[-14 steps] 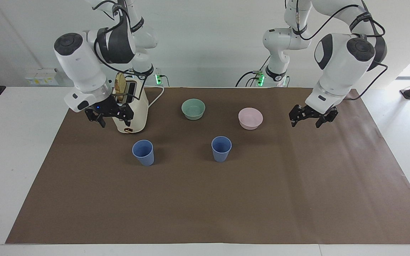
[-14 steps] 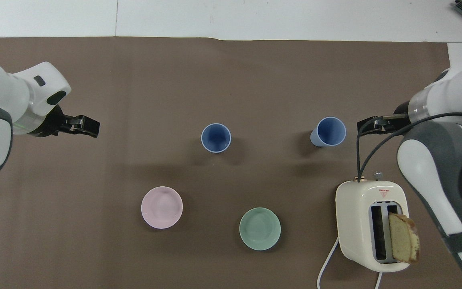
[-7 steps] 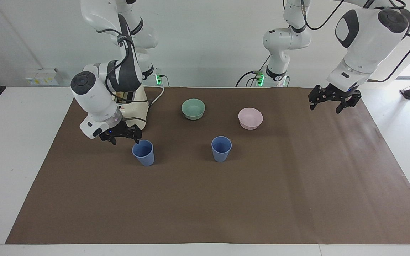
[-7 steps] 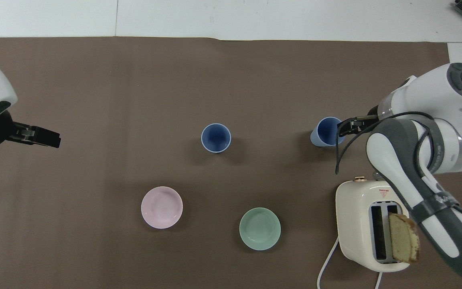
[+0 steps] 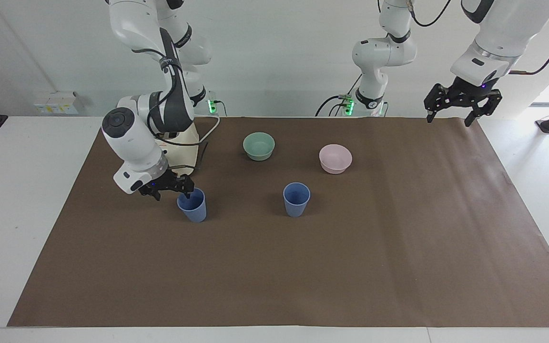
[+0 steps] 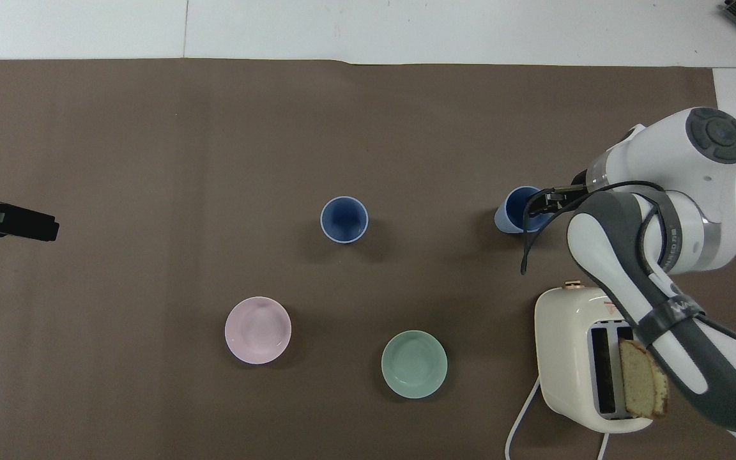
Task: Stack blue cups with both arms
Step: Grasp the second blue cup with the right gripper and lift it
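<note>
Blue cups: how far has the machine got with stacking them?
Nothing is stacked: both cups stand apart on the mat. The right pincer is at the rim of the cup near the toaster. The left pincer waits, raised. Lifting and nesting remain.

Two blue cups (image 5: 192, 205) (image 5: 296, 199) upright (mouths up), apart on brown mat, unstacked.

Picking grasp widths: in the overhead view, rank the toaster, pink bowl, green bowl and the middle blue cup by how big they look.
1. Toaster, clearly the largest.
2. Pink bowl and green bowl: they look alike, so no ranking between them.
3. Middle blue cup, with the smallest rim of the four.
</note>
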Robot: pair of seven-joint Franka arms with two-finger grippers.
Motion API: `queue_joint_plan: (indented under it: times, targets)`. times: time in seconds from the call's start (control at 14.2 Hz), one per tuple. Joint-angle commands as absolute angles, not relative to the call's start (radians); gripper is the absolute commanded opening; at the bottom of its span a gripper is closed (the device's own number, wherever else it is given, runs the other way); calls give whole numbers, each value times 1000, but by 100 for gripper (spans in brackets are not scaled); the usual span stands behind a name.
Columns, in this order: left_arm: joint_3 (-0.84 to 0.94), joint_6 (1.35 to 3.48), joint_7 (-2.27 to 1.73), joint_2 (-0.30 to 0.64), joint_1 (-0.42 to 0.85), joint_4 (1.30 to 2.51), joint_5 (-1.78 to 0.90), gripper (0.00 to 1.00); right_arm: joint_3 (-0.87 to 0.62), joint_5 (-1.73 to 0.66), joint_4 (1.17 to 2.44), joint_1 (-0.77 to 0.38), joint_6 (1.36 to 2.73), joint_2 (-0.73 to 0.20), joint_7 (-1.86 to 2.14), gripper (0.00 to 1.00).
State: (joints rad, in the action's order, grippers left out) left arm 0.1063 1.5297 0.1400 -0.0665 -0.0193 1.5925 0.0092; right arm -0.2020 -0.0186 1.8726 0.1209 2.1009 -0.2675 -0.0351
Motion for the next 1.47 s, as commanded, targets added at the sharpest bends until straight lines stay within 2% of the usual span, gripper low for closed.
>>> queue_joint_plan:
  times: [0.0,0.07,0.14,0.21,0.28,0.77,0.98,1.26,1.4]
  targets:
    - [106,1490,140,-71,-17,1579,20,100,-202,-11,1882,123,2126,-282,-17,100]
    - [106,1485,138,-71,-17,1569,18,100,-202,-11,1882,121,2125,-284,-21,87]
    - [106,1489,130,-71,-21,1565,14,100,-202,-11,1881,120,2123,-284,-28,51]
    - [100,1499,123,-74,-25,1569,-10,100,-202,-11,1879,114,2118,-284,-26,19]
    - [97,1500,124,-83,-25,1574,-18,100,-202,-12,1879,110,2115,-285,-28,0]
    - [92,1494,75,-84,-23,1574,-58,100,-202,-14,1823,57,2074,-287,-146,0]
    - [94,1488,81,-89,-25,1577,-55,100,-207,-17,1721,41,1968,-285,-205,0]
    - [94,1480,83,-97,-23,1588,-51,100,-236,-23,1619,38,1921,-284,-273,0]
    - [94,1483,81,-100,-25,1591,-51,100,-252,-20,1562,0,1875,-296,-317,0]
